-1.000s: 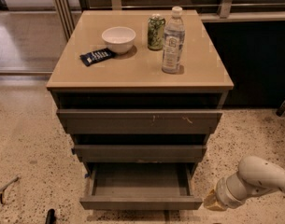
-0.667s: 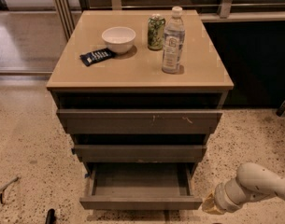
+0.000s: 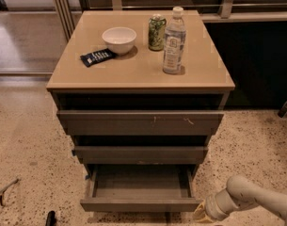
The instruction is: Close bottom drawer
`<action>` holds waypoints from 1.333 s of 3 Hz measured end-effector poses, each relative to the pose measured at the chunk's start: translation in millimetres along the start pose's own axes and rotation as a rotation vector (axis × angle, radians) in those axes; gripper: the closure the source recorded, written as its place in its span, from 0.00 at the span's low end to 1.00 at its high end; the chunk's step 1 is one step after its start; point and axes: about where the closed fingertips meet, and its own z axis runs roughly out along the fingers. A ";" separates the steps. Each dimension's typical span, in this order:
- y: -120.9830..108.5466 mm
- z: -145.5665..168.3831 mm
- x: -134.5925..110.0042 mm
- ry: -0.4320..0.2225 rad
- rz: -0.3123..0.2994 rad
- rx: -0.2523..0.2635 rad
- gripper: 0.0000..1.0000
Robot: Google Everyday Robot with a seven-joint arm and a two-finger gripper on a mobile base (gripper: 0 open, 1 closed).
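The bottom drawer [image 3: 140,204] of the small cabinet stands pulled out, its flat dark grey-brown front facing me and its shallow grey box [image 3: 140,180] empty. The mid drawer front [image 3: 140,154] and the widest top drawer front [image 3: 140,122], which has white scratch marks, sit further back above it. My gripper [image 3: 202,213] is low at the bottom right, at the end of the white arm [image 3: 249,199]. It is just beside the right end of the bottom drawer's front, close to the floor.
On the tan cabinet top [image 3: 77,76] stand a white bowl [image 3: 119,39], a green can [image 3: 156,32], a clear water bottle [image 3: 174,41] and a dark snack packet [image 3: 98,57]. Speckled floor surrounds the cabinet. A dark wall panel [image 3: 256,65] is at the right.
My arm has moved down and slightly left, bringing the gripper nearer the right corner of the bottom drawer's front. The drawer has not moved.
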 end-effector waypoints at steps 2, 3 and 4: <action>13.4 40.3 11.8 -0.037 0.023 -0.040 1.00; 10.7 49.2 7.5 -0.067 -0.018 -0.014 1.00; 5.2 70.5 -7.8 -0.136 -0.128 0.054 1.00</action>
